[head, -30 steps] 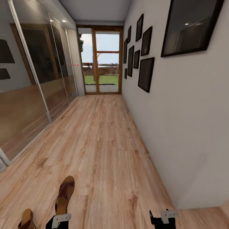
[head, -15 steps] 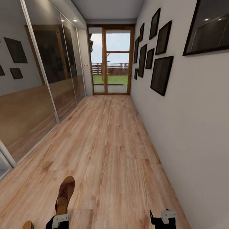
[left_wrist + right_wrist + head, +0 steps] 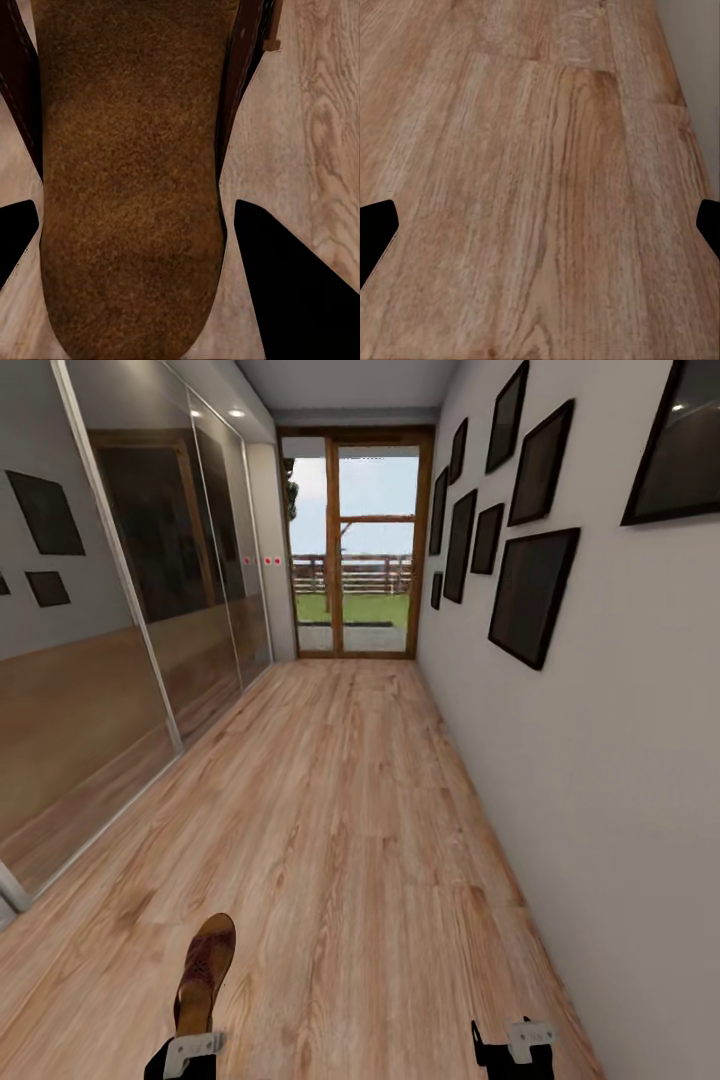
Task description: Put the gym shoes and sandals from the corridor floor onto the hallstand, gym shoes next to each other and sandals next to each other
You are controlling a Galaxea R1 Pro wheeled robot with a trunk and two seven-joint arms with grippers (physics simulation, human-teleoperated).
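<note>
One brown sandal (image 3: 204,972) shows in the lower left of the head view, sole down and pointing away down the corridor, its near end at the left hand (image 3: 183,1057) on the bottom edge of the frame. In the left wrist view the same sandal (image 3: 131,172) runs lengthwise between the two dark fingertips (image 3: 289,289), which stand just beside its edges; whether they pinch it or merely flank it I cannot tell. The right hand (image 3: 515,1050) sits at the lower right of the head view, and in the right wrist view its two fingertips (image 3: 375,229) are spread wide at the frame's sides with bare corridor floor (image 3: 540,187) between them. The wood-grain plank floor (image 3: 350,810) runs up the middle of the head view to one glazed door with a wooden frame (image 3: 355,540) at the far end, grass and a fence visible through it. Along the left of the frame stand mirrored sliding panels (image 3: 110,610), at least three counted. On the pale wall (image 3: 620,780) at the right hang dark framed pictures (image 3: 532,608), nine counted, two of them cut off by the frame's upper right edge
</note>
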